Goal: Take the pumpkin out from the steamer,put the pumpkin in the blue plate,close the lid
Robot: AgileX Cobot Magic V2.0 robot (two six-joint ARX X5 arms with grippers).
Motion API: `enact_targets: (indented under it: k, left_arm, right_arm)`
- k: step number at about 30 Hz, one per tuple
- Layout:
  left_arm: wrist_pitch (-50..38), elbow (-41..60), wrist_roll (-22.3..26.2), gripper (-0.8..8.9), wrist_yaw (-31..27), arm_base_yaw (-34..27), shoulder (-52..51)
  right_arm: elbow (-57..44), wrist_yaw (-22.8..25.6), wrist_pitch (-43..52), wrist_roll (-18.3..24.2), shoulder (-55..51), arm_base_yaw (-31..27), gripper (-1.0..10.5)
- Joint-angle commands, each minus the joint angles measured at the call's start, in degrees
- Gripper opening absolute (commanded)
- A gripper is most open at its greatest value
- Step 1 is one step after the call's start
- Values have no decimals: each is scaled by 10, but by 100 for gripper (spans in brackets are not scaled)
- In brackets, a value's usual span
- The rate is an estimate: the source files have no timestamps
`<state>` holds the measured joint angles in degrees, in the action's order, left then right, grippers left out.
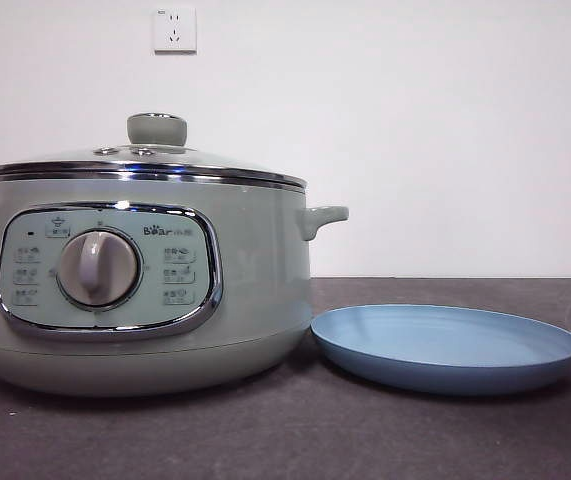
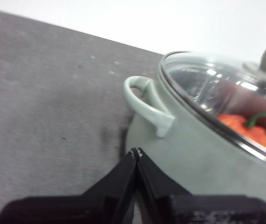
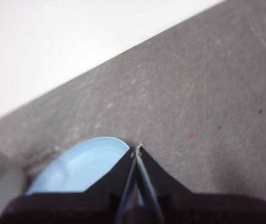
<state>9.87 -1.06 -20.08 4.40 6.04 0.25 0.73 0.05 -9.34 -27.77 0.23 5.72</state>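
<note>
Plainly nothing is begun: the pumpkin (image 2: 244,128) sits, seemingly whole, under the lid (image 1: 145,160) inside the steamer (image 1: 255,300), the blue plate (image 1: 445,345) waiting alongside, both claws pressed together, left (image 2: 136,151) and right (image 3: 136,148).

Front view: low, level across dark grey surface (image 1: 295,440), close. Left wrist: above, shares round sage-green steamer pot (image 2: 193,154). Right wrist: shares shallow light-blue plate (image 3: 77,170).

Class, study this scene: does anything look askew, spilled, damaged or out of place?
Nothing stands out. The lid sits level on the steamer, the pumpkin rests inside, and the blue plate lies flat beside it.
</note>
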Motion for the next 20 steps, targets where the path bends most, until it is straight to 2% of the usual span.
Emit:
enact_targets:
  k: [1,4,9,14,20]
  left_arm:
    - [-16,8,-63,-5,19,-1,-1]
    - [-15,-7,-63,-7,49,-1,-1]
    - [37,-74,-63,-7,42,-2,1]
    - [51,-151,-59,-7,43,-2,38]
    - [53,-245,-8,-8,55,-2,140]
  right_arm:
    - [1,-3,5,-69,0,0,-4]
    - [19,-17,-6,-69,6,0,-11]
    - [86,-16,-57,-61,35,0,-11]
    - [176,-17,-85,-7,96,0,-11]
    - [283,-27,-92,67,192,0,-10]
